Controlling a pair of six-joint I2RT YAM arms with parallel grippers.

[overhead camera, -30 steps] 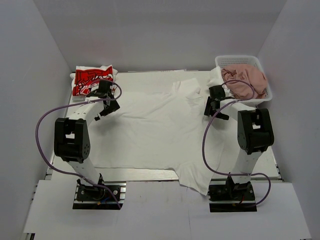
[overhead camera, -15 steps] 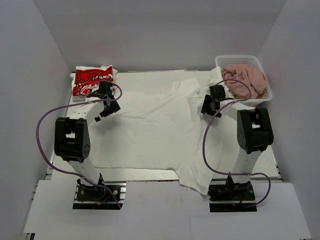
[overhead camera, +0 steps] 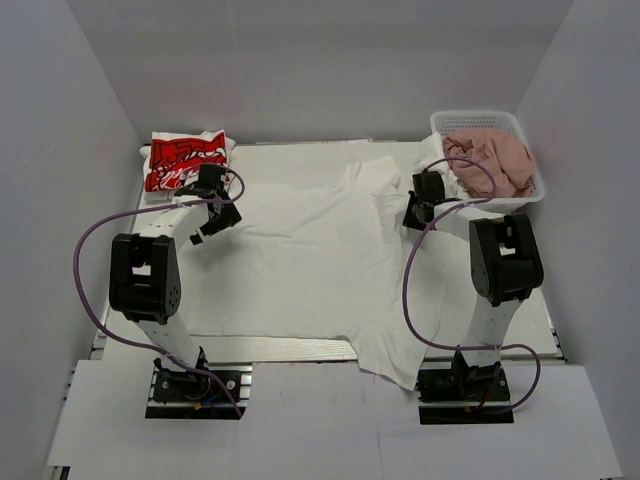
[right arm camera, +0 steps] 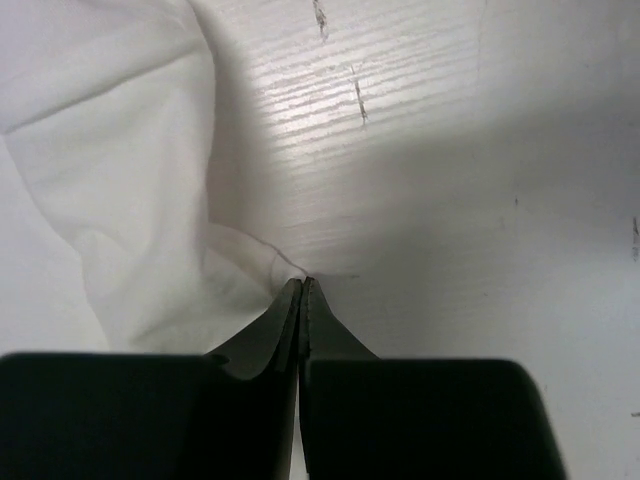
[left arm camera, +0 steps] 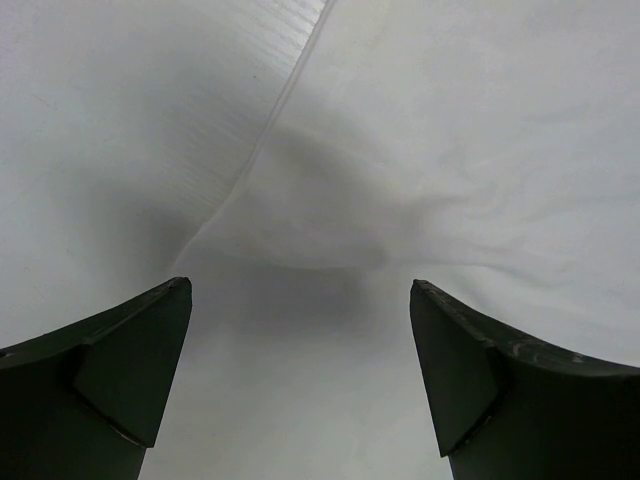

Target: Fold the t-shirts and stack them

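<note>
Closely, grey walls (overhead camera: pixel 320 60) enclose a white table (overhead camera: pixel 300 155) bearing a t-shirt (overhead camera: pixel 300 260).

You see the left arm (overhead camera: pixel 145 285) and the right arm (overhead camera: pixel 505 270), each with black boxy joints and pale links on a black base plate (overhead camera: pixel 195 390); a purple cable (overhead camera: pixel 77 265) loops beside each; the fingers (left arm camera: pixel 115 370) in the left wrist view are dark, matte wedges.
</note>
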